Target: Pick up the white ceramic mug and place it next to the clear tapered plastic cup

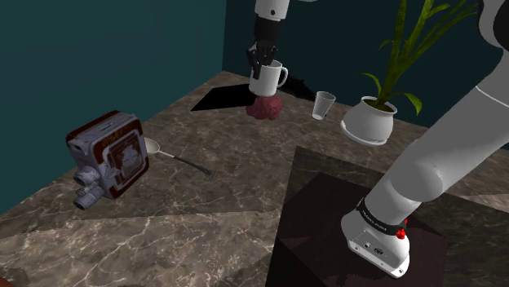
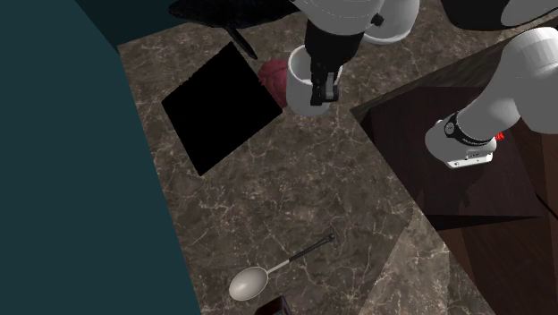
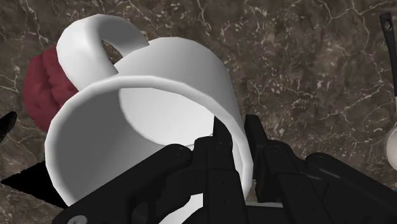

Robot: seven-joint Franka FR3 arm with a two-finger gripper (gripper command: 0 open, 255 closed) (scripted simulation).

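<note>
Mug (image 1: 266, 80) near red lump (image 1: 264, 110), cup (image 1: 324, 104) beyond

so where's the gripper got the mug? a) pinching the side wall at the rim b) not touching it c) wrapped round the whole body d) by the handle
a: in the wrist view the gripper has one finger inside the white mug and one outside, clasping its wall, while the handle sticks out free.
</note>
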